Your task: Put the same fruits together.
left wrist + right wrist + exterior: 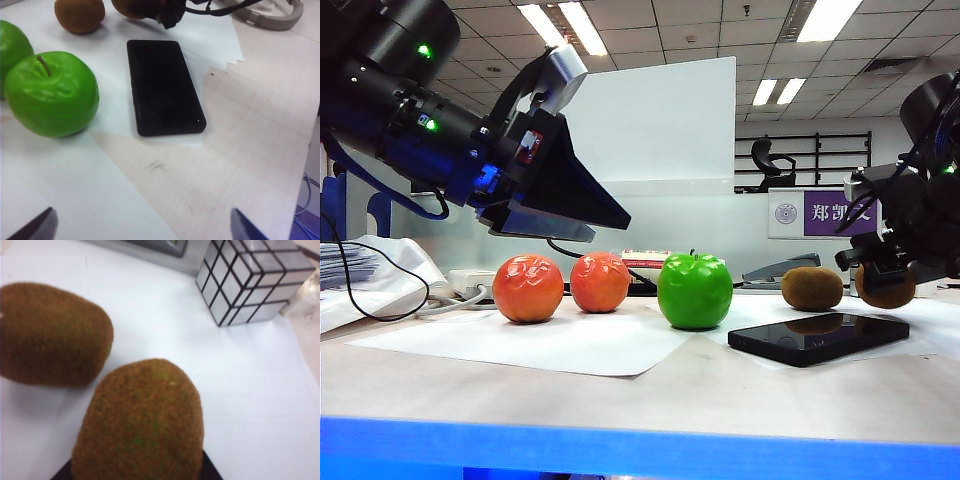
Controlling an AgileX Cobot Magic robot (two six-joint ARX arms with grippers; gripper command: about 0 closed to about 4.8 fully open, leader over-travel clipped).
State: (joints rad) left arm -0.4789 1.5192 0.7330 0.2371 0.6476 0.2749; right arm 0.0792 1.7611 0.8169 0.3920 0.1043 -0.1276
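The right gripper (886,275) is at the right side of the table and its fingers are closed around a kiwi (140,425), which it holds low over the white paper (240,400). The second kiwi (50,335) lies just beside the held one, on the same paper. A silver cube (252,282) stands near, a little behind them.

The left gripper (142,227) hangs above the table with its fingers wide apart, and it holds nothing. Below it are two green apples, the nearer apple (50,95) touching the other apple (12,45), and a black phone (162,87) lies flat just beside them. In the exterior view the two orange fruits (528,288) stand side by side on the left, so those pairs seem already made.

I judge that the step in hand is to set the held kiwi down next to its partner. To do it well, the right arm should lower the kiwi until it rests on the paper, close to the other kiwi but without pushing it, because an oval fruit rolls easily. The fingers should open slowly and the gripper should lift straight up, keeping away from the cube and the phone.
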